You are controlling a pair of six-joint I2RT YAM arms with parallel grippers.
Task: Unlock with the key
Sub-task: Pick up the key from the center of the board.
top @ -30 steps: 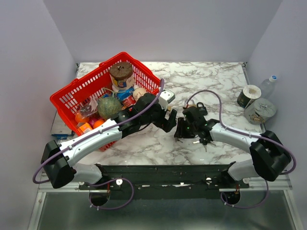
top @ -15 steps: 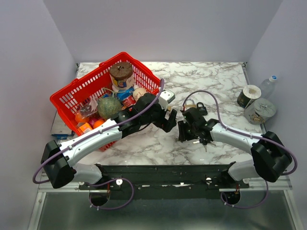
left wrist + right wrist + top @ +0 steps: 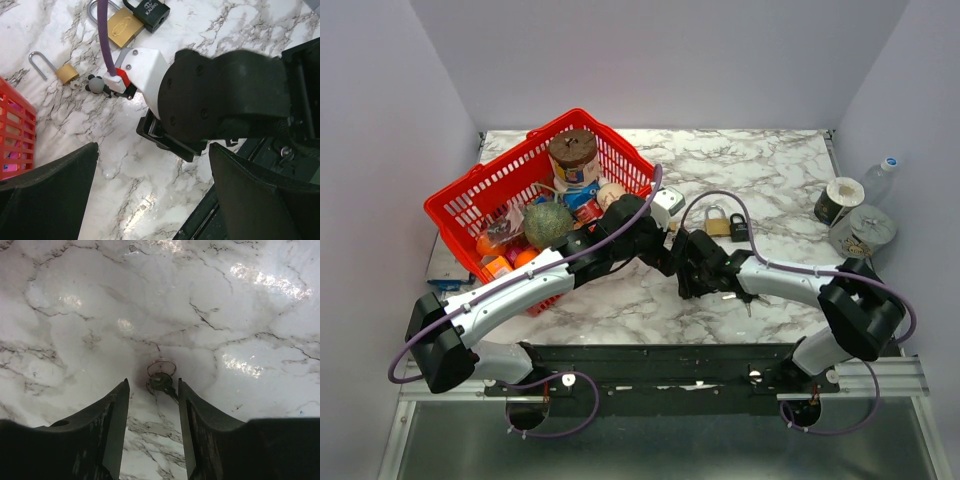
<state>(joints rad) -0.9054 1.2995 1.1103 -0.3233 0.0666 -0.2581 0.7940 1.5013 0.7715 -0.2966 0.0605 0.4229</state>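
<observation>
right gripper (image 3: 151, 407), jaws half-parted and empty, has slid leftward to bracket the ringed key (image 3: 161, 379) lying on the marble table (image 3: 250, 315), pickup likely next; left gripper (image 3: 152, 192) wide, idle; key shown only by right wrist view, brass padlock (image 3: 122, 27) plainest by left wrist view.

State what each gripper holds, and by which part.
Nothing is held. The left gripper is open and empty; the right gripper, open, straddles the key lying on the table, not gripping it.
</observation>
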